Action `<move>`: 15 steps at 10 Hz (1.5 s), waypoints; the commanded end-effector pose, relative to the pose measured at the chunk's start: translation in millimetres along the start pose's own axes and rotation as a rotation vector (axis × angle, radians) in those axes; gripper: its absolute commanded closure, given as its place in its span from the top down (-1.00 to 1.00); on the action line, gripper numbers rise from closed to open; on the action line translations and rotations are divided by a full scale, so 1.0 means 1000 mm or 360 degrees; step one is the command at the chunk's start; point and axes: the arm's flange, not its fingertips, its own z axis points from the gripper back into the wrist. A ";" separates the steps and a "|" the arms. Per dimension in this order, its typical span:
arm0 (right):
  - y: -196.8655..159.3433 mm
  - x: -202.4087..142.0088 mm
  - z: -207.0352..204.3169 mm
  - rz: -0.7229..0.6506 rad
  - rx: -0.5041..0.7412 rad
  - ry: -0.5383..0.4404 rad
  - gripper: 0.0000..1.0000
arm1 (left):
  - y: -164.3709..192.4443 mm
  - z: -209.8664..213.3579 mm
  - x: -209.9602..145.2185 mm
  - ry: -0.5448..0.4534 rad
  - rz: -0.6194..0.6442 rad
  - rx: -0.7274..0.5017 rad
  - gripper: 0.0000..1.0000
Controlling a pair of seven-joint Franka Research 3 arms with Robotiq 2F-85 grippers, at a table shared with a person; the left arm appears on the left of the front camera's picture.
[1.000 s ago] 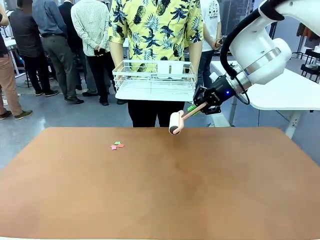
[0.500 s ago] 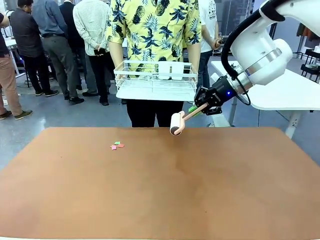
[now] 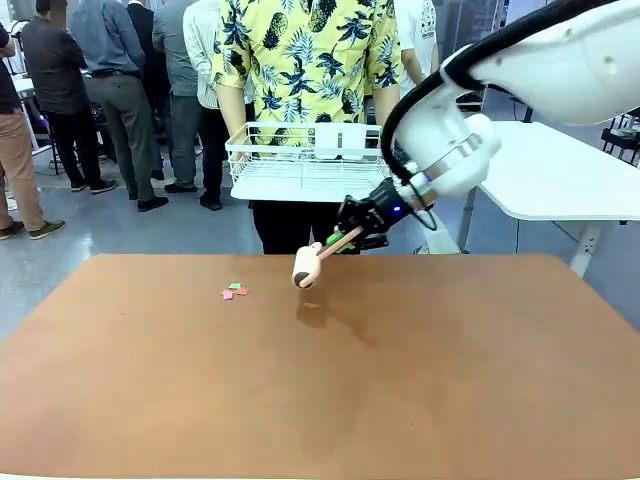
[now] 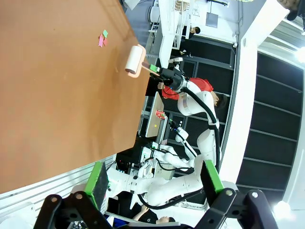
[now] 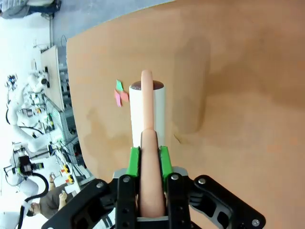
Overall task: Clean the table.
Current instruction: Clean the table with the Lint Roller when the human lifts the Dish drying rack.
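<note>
right gripper [image 3: 345,238] clamped tight on the handle of the lint roller [image 3: 305,268], centre frame; its white head hovers over the table [image 3: 420,380], right of the coloured paper scraps [image 3: 234,291].

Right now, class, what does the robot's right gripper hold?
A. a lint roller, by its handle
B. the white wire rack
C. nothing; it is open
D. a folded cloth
A: the right gripper is shut on the pinkish handle of the lint roller, whose white roll hangs over the table.
</note>
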 end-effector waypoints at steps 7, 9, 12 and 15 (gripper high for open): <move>0.010 0.005 -0.050 -0.0081 0.0060 0.0085 -0.59 | 0.000 0.003 -0.002 -0.0008 -0.0006 -0.0017 1.00; 0.007 0.000 -0.062 -0.0008 0.0041 0.0121 -0.59 | 0.000 0.003 -0.002 -0.0008 -0.0006 -0.0017 1.00; -0.012 -0.005 -0.088 -0.0065 -0.0047 0.0182 -0.59 | 0.000 0.003 -0.002 -0.0008 -0.0006 -0.0017 1.00; -0.015 -0.013 -0.098 -0.0065 -0.0101 0.0145 -0.59 | 0.000 0.003 -0.002 -0.0008 -0.0006 -0.0017 1.00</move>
